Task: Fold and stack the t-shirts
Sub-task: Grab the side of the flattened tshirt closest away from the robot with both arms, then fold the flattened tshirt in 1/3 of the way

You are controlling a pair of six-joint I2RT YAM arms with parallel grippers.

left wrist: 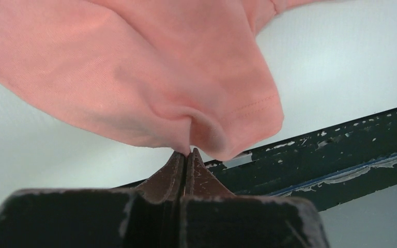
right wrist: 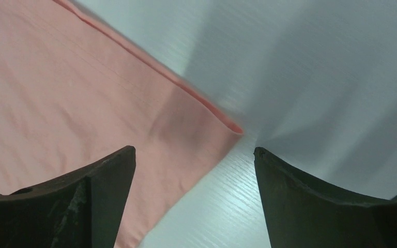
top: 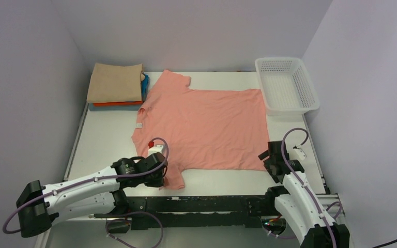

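Observation:
The salmon-pink t-shirt (top: 207, 126) lies spread flat on the white table, neck label to the left. My left gripper (top: 161, 173) is shut on its near sleeve; in the left wrist view the cloth (left wrist: 150, 72) bunches between the closed gripper (left wrist: 187, 153). My right gripper (top: 266, 159) is open just above the shirt's near right hem corner (right wrist: 227, 126); the gripper (right wrist: 194, 151) straddles that corner without touching. A folded stack sits at the back left: the tan shirt (top: 115, 82) on top, the orange-red one (top: 115, 104) and the blue one (top: 144, 85) under it.
A white plastic mesh basket (top: 286, 85) stands at the back right. The black rail (top: 212, 204) with the arm bases runs along the table's near edge. Grey walls close in at left, back and right.

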